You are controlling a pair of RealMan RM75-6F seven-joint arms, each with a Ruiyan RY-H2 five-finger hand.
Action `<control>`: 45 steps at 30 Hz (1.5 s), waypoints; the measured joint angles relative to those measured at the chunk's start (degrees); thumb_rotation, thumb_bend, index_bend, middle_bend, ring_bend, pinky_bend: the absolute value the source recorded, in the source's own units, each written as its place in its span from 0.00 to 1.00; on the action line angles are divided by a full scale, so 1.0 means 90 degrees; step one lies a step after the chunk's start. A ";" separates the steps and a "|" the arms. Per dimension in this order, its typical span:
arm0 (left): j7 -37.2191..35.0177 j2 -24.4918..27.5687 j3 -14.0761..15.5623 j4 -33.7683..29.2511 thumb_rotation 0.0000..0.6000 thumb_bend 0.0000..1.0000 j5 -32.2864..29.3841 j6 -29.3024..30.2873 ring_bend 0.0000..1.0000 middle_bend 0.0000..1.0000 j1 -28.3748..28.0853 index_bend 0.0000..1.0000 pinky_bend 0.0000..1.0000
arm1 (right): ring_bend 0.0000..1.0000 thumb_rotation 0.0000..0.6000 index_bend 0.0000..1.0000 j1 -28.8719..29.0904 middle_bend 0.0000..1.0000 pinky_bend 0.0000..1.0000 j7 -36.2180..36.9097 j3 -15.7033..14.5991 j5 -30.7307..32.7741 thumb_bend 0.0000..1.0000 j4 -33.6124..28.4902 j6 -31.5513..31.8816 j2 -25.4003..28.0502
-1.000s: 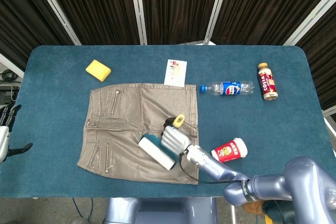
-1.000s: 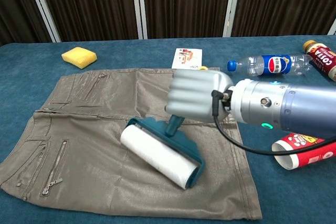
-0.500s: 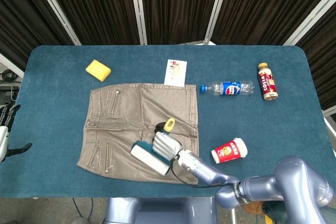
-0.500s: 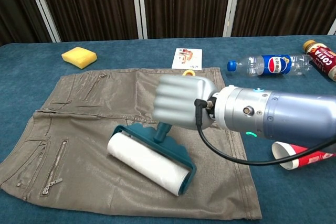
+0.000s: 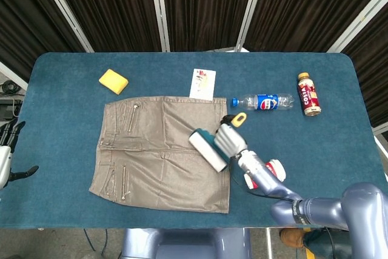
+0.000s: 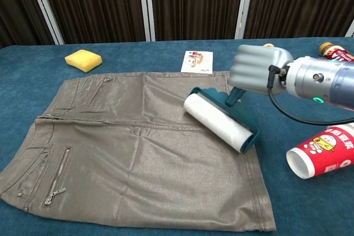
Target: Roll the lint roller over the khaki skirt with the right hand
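Gripping the teal-framed lint roller with its white sticky drum (image 6: 219, 122) by the handle, the right hand (image 6: 260, 69) is curled fully around it. The drum lies just below and left of that hand, its long axis running diagonally, on the right edge of the flat khaki fabric skirt (image 6: 121, 153). Most of the skirt spreads away to the hand's left, so a pass probably calls for a sweep that way. The left hand (image 5: 6, 153) hangs with fingers apart and holding nothing, well apart at the blue cloth-covered table (image 5: 66, 119) edge. A red-and-white paper cup (image 6: 323, 150) lies just below the right hand.
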 measured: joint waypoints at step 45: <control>-0.0093 0.0045 0.0024 -0.0002 1.00 0.00 0.0060 0.0035 0.00 0.00 0.0017 0.00 0.00 | 0.40 1.00 0.51 0.0378 0.53 0.41 -0.0621 -0.0178 0.0044 0.88 -0.0897 0.0198 -0.0571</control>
